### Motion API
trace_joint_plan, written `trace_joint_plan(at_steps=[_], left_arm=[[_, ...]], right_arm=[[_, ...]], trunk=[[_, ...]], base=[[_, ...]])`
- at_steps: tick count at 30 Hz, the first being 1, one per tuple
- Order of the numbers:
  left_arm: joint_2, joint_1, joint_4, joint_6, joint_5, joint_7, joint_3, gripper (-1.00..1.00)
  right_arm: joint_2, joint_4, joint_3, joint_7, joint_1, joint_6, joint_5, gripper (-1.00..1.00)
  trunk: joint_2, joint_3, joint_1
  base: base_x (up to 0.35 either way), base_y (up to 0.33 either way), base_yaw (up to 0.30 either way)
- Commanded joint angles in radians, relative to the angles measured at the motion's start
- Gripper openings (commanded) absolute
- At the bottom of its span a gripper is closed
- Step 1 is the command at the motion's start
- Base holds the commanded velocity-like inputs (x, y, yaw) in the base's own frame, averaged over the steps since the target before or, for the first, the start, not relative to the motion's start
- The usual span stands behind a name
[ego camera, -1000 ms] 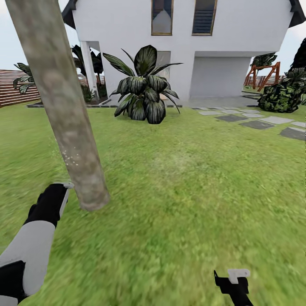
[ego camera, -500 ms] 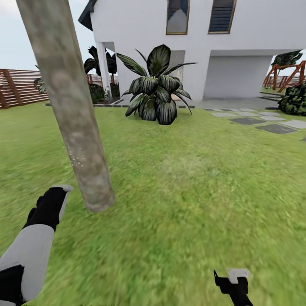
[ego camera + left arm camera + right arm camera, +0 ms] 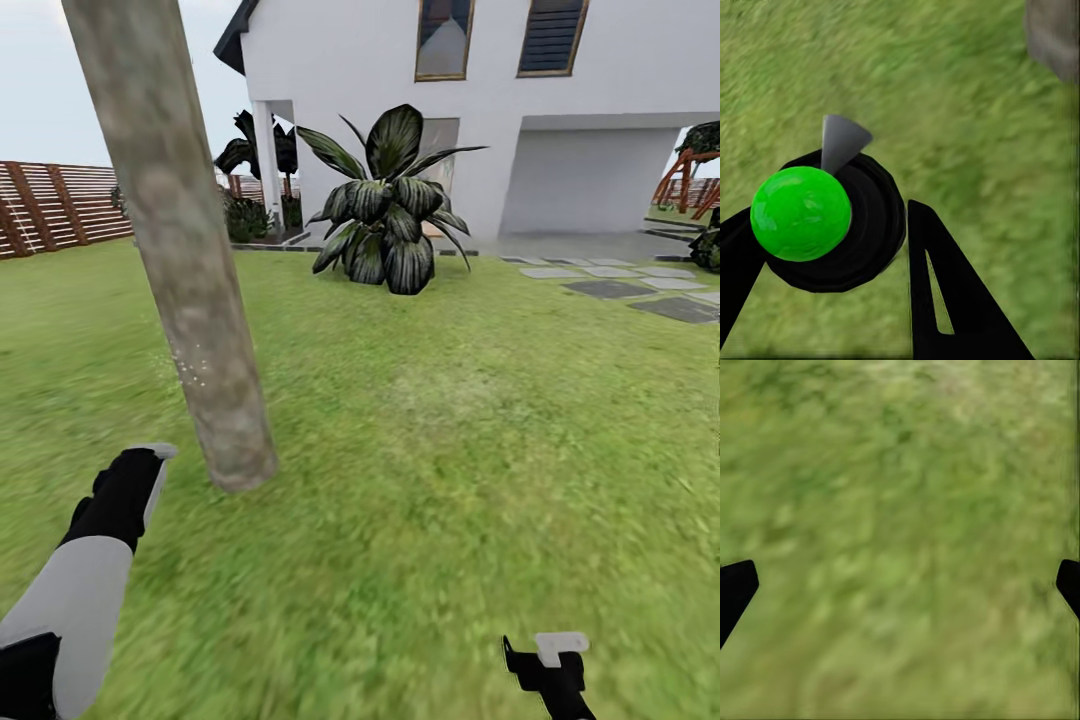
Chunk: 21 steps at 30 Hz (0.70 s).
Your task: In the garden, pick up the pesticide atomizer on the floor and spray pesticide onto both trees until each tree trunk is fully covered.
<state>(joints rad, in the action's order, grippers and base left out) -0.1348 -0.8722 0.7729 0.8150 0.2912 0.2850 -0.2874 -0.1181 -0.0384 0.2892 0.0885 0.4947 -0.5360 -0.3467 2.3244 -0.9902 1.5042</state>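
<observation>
A thick grey-brown tree trunk (image 3: 190,270) leans up from the grass lawn (image 3: 450,430) just left of the middle of the head view, with a few pale specks low on its bark. My left gripper (image 3: 125,490) hovers close to the trunk's base, on its near left. In the left wrist view it (image 3: 832,232) is shut on the pesticide atomizer (image 3: 802,214), a black round body with a green ball top and a grey nozzle; the trunk's foot (image 3: 1054,37) shows at a corner. My right gripper (image 3: 548,668) hangs low over the grass, open (image 3: 900,585) and holding nothing.
A big dark broad-leaved plant (image 3: 390,210) stands ahead before the white house (image 3: 480,110). Grey stepping stones (image 3: 640,290) lie at the right. A brown slat fence (image 3: 60,205) runs along the far left. Open grass spreads to the right of the trunk.
The whole picture has slid to the right, so the camera has turned left. The trunk now sits a little nearer the middle. Both arms keep their places in the view.
</observation>
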Motion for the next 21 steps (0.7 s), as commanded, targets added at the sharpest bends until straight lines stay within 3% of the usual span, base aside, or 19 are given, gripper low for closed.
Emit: trace_joint_plan(at_steps=[1,6,16,21], left_arm=[[0.0,-0.001,0.001,0.004,-0.001,0.003,-0.002,-1.0],[-0.003,-0.001,0.002,0.004,-0.002,0.003,-0.006,-1.0],[0.0,-0.001,0.001,0.004,-0.003,0.003,-0.003,-1.0],[-0.006,0.001,-0.01,0.004,0.001,0.003,-0.005,-1.0]], right_arm=[[0.0,0.002,0.004,0.006,0.001,-0.002,-0.011,1.0],[-0.001,0.002,0.004,0.007,0.001,-0.002,-0.011,1.0],[-0.002,0.001,0.004,0.007,0.001,-0.002,-0.011,1.0],[-0.001,0.0,0.004,0.007,0.001,-0.002,-0.011,1.0]], trunk=[[0.0,-0.001,0.0],[0.0,-0.001,0.0],[0.0,-0.001,0.0],[0.0,-0.001,0.0]], base=[[0.005,-0.268,0.001],[0.157,-0.207,0.0],[0.303,-0.051,0.0],[0.063,-0.029,0.0]])
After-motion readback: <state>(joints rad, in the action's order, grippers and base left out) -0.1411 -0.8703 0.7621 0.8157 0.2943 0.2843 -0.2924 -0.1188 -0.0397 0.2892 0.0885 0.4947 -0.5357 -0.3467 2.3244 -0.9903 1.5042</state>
